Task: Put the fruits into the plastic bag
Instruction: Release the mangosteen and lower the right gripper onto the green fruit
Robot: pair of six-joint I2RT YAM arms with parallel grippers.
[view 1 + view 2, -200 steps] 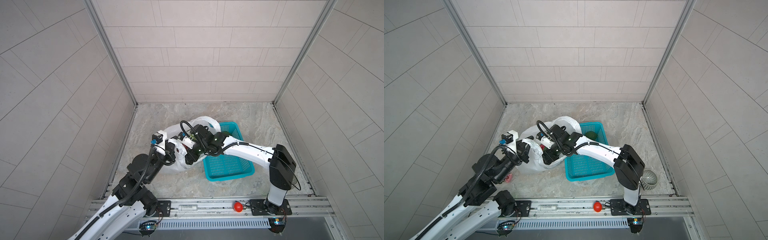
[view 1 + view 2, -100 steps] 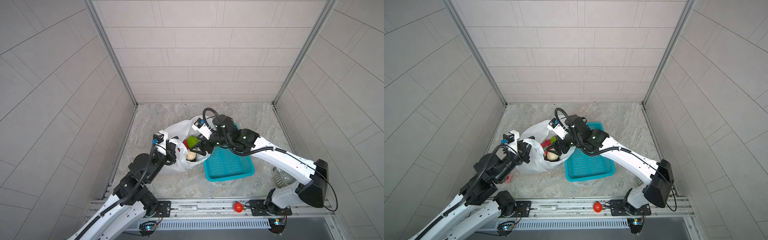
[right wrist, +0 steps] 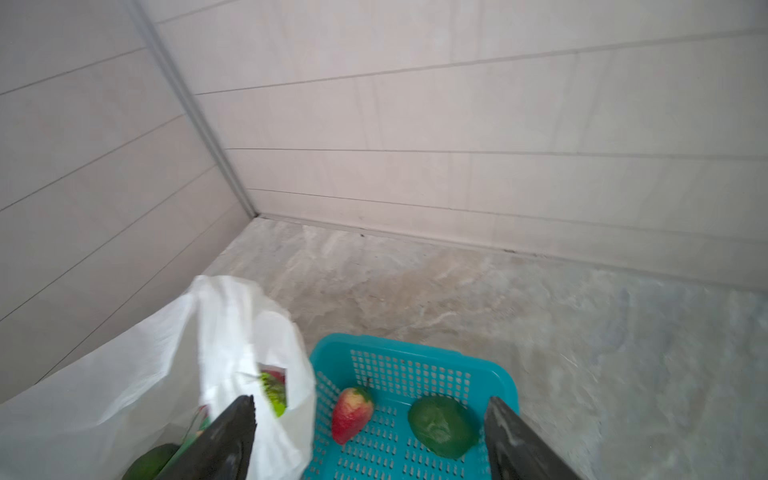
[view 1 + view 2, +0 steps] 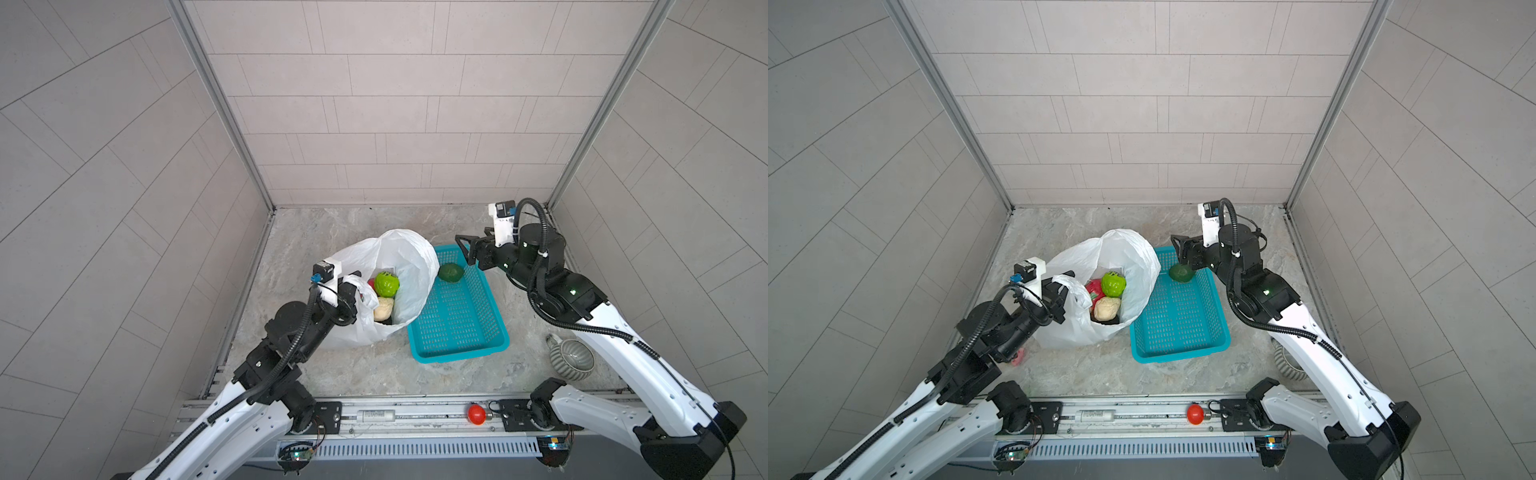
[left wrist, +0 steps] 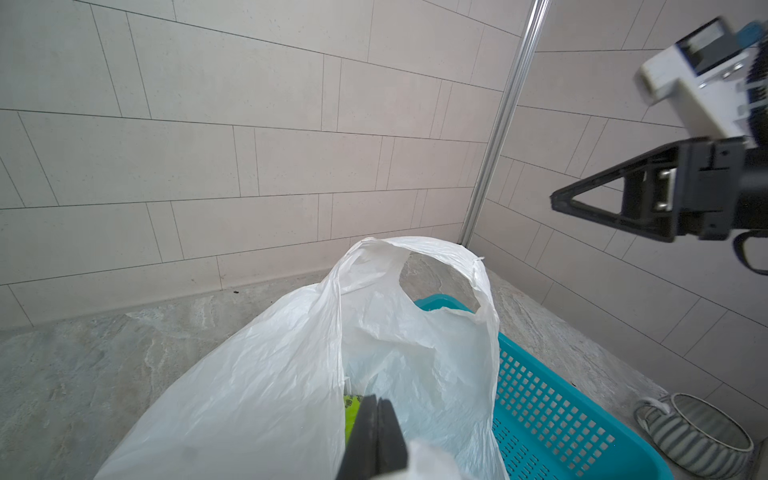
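The right arm (image 4: 644,365) stretches in level, its right gripper (image 4: 463,250) spread wide and empty. Left gripper (image 5: 376,406) is clenched on the plastic bag (image 4: 409,266), a crinkly white sack gaping upward beside it. Under the right gripper, in the teal basket (image 4: 453,316), lies the dark avocado (image 4: 451,273), long axis crosswise. Bright green ball (image 4: 386,284) and cream ball (image 4: 383,308) sit bagged.

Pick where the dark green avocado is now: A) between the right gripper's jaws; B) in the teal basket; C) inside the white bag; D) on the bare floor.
B: the avocado lies at the far end of the teal basket, and the right gripper hovers open and empty.
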